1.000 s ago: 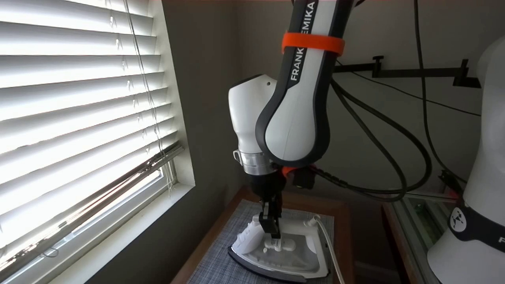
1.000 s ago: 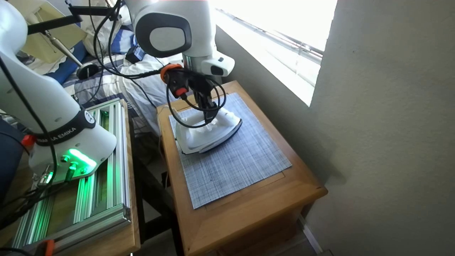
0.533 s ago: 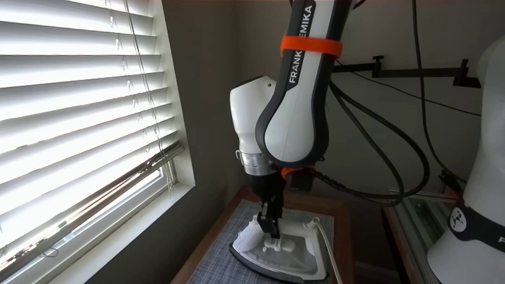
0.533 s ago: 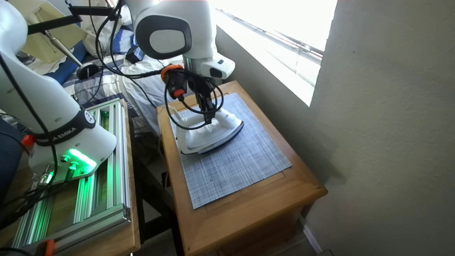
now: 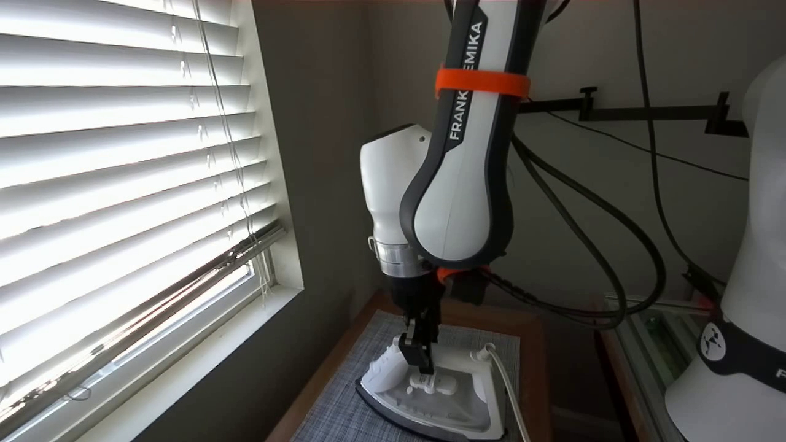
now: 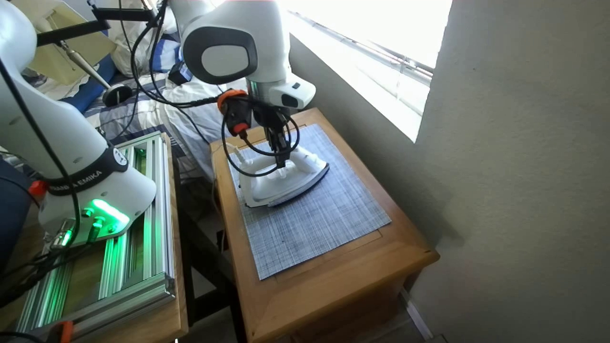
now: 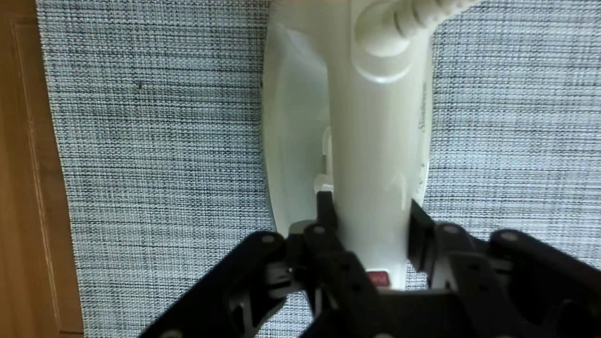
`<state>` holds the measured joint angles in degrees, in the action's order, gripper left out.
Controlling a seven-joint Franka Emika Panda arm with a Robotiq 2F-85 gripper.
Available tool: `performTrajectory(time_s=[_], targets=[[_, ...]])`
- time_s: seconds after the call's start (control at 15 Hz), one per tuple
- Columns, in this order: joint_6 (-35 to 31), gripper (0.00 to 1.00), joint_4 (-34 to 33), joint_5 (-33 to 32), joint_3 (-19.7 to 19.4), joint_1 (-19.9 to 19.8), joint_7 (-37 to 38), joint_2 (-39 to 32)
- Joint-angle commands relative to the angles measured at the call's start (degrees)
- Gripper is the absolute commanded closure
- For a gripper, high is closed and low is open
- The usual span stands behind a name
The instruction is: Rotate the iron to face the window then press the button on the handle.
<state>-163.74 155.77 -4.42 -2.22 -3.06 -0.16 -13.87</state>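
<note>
The white iron [image 5: 457, 408] lies flat on its soleplate on the mat in both exterior views [image 6: 286, 186]. Its pointed tip is towards the window side and its cord [image 5: 508, 387] leaves from the rear. The arched handle [image 7: 375, 117] runs down the middle of the wrist view, with a red button [image 7: 378, 278] on it near the gripper's base. My gripper [image 7: 371, 209] is shut across the handle, one finger against each side. In both exterior views the gripper [image 5: 422, 362] points down onto the handle [image 6: 281, 159]. The window [image 5: 123, 153] with white blinds is bright.
The grey woven mat [image 6: 329, 228] covers much of the wooden table [image 6: 357, 286]. The wall and window sill [image 5: 202, 368] run close along one table side. A black cable loops beside the wrist. The robot's base stands on an aluminium frame [image 6: 157, 214] beside the table.
The arm has dropped slightly. The iron has shifted a little towards the window, its rear moving slightly. The gripper stays on the handle.
</note>
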Motion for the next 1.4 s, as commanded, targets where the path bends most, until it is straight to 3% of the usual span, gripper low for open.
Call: performTrajectory(time_s=[0.0, 0.07, 0.13, 0.53, 1.07, 1.33], targets=[[-1.0, 0.89, -0.2, 1.5, 0.3, 0.1, -0.5, 0.5], [-1.3, 0.39, -0.1, 2.0, 0.8, -0.5, -1.4, 0.3], [-1.4, 0.38, -0.2, 2.2, 1.0, -0.6, -1.5, 0.2], [-0.9, 0.0, -0.2, 0.2, -0.7, 0.8, 0.2, 2.7], [-0.2, 0.0, 0.4, -7.1, -4.8, 3.5, 5.8, 8.9], [2.3, 0.0, 0.3, -10.1, -4.4, 3.6, 9.1, 10.9]])
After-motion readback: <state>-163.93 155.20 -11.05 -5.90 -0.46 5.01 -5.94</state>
